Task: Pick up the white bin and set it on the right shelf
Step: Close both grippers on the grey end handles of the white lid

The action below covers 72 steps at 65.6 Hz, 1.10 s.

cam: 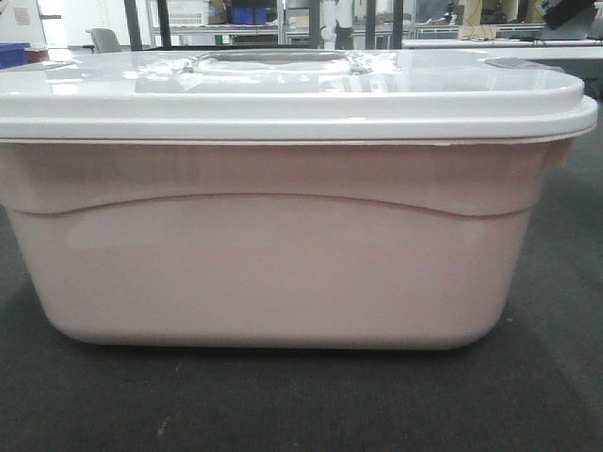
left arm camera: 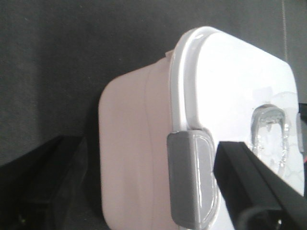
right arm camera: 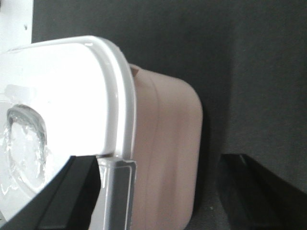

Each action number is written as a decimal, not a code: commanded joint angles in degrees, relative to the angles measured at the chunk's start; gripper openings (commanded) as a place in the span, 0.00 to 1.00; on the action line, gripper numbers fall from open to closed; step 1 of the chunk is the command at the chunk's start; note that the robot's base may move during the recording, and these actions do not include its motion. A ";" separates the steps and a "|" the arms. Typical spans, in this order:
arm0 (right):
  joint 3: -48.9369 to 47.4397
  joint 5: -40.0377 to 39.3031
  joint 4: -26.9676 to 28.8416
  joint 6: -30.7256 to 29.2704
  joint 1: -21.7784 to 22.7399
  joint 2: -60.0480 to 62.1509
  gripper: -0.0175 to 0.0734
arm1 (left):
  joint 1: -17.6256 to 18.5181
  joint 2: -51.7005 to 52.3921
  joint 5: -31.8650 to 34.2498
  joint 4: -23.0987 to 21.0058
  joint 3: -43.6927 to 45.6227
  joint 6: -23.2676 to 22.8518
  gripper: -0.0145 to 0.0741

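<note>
Dark grey tabletop carries the large pale pinkish-white plastic bin [cam: 273, 273], upright, filling the front view. Glossy white lid [cam: 283, 94] is seated, with a moulded handle at its centre. Left claw [left arm camera: 144, 148] is spread wide, straddling the bin's end at a grey plastic latch [left arm camera: 192, 177], one finger over the lid, the other outside the wall. Right claw [right arm camera: 151, 160] is likewise spread across the opposite end.

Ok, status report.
Left gripper open, right gripper open, each straddling a bin end. Bin on table, lid on. Shelf out of view.
</note>
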<state>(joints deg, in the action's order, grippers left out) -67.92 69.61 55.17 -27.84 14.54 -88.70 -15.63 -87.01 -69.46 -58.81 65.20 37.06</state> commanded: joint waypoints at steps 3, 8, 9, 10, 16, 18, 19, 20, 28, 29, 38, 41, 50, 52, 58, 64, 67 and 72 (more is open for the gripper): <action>0.10 6.81 5.50 -2.44 0.02 3.24 0.85 | 0.57 2.06 -5.87 -6.39 -0.73 1.41 0.66; 0.52 6.81 6.02 -2.78 -0.03 3.30 0.85 | 1.57 2.06 -5.87 -6.69 -1.93 2.65 0.66; 0.52 6.81 6.07 -2.95 -0.22 3.30 0.85 | 1.83 2.06 -5.87 -6.80 -2.12 2.77 0.66; 0.52 6.81 6.07 -3.00 -0.33 3.30 0.85 | 2.30 2.06 -5.87 -6.90 -2.39 2.95 0.66; 0.52 6.81 6.19 -3.20 -1.53 3.30 0.85 | 4.75 1.90 -5.87 -7.56 -2.77 4.11 0.66; 0.52 6.81 6.19 -3.20 -2.07 3.30 0.85 | 5.35 1.74 -5.87 -7.56 -2.77 4.11 0.66; 0.52 6.81 6.19 -3.20 -2.35 3.30 0.85 | 5.64 1.70 -5.87 -7.56 -2.77 4.11 0.66; 0.52 6.81 6.19 -3.20 -2.83 3.30 0.85 | 5.93 1.59 -5.75 -7.56 -2.77 4.11 0.66; 0.52 6.81 6.23 -3.20 -5.66 3.30 0.85 | 6.99 1.12 -4.90 -7.70 -2.77 4.11 0.66; 0.52 6.81 6.23 -3.20 -5.79 3.30 0.85 | 6.99 1.14 -4.90 -7.70 -2.77 4.11 0.66; 0.52 6.81 7.11 -2.17 -7.32 3.30 0.85 | 6.99 1.14 -5.44 -7.83 -2.77 4.11 0.66; 0.59 6.81 7.99 -1.67 -7.62 3.30 0.85 | 6.99 1.10 -5.92 -7.83 -2.77 4.11 0.66; 0.59 6.81 8.99 -1.14 -8.37 3.25 0.85 | 6.99 1.10 -5.60 -7.83 -2.77 4.11 0.66; 0.59 6.81 8.91 -0.92 -8.62 3.25 0.85 | 6.99 1.10 -5.62 -7.83 -2.77 4.11 0.66; 1.30 6.81 8.79 -0.61 -9.16 3.25 0.85 | 7.10 1.10 -5.72 -7.83 -2.77 4.11 0.66; 3.13 6.67 8.79 -0.61 -9.31 3.25 0.85 | 7.05 1.10 -5.80 -7.83 -2.77 4.11 0.66; 4.33 6.23 8.79 -0.61 -9.31 3.25 0.85 | 7.05 1.10 -5.80 -7.83 -2.77 4.11 0.66; 5.67 5.46 8.79 -0.61 -9.31 3.25 0.85 | 7.05 1.01 -5.94 -7.83 -2.77 4.11 0.66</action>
<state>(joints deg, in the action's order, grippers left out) -62.28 68.49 59.74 -28.31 5.28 -87.73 -8.97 -87.86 -68.86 -62.22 61.23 40.99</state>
